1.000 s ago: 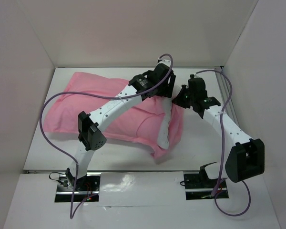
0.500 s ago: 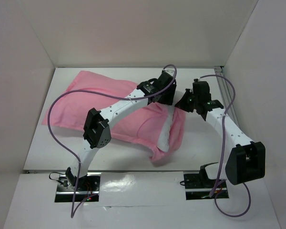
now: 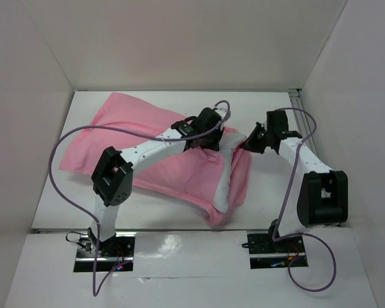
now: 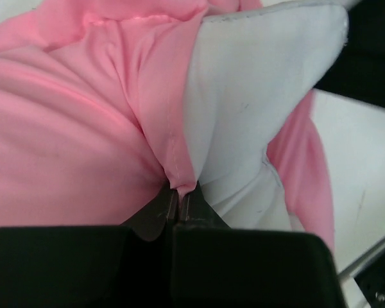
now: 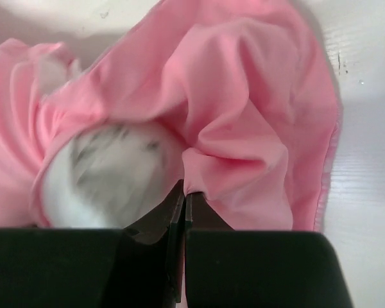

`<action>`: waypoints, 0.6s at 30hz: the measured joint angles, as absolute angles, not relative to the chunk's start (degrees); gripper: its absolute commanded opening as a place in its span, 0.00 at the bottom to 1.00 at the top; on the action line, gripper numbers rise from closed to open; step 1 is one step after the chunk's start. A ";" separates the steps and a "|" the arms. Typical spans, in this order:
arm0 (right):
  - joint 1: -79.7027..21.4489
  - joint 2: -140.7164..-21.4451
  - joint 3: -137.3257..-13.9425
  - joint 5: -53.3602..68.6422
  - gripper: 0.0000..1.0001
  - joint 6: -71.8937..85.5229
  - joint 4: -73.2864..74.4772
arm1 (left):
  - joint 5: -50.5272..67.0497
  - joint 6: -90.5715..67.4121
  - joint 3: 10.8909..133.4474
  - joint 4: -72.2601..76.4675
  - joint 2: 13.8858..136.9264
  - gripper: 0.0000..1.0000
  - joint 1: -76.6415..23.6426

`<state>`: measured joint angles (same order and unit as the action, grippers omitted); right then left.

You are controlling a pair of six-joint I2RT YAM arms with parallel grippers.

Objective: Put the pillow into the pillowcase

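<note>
Left end effector [image 4: 178, 194]: just closed on pillowcase [image 4: 64, 160] hem.
Right end effector [image 5: 183, 192]: pinching it, 3 o'clock.
Next: cover pillow [image 4: 256, 96] end.

The pillowcase [image 3: 119, 115] blocks the middle; the table [image 3: 160, 217] leaves a bare strip along its near edge, probably passable.
</note>
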<state>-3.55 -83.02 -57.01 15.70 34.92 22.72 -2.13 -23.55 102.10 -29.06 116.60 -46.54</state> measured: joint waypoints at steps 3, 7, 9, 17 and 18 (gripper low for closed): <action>-1.21 -85.62 -57.04 20.69 0.00 36.73 21.21 | 0.89 -22.11 95.70 -25.69 112.18 0.00 -46.54; -0.58 -85.82 -57.21 24.60 0.00 39.83 18.39 | 1.78 -21.04 92.86 -22.26 111.83 0.00 -46.78; -0.32 -85.78 -57.32 25.91 0.00 41.36 17.32 | 1.67 -20.67 92.73 -21.52 112.60 0.00 -46.96; 0.80 -80.64 -61.95 29.52 0.00 45.19 16.58 | -0.10 -18.52 93.19 -19.75 114.93 0.00 -47.62; 0.82 -79.33 -62.46 30.26 0.00 45.36 16.16 | -0.05 -18.24 93.08 -19.40 115.04 0.00 -47.62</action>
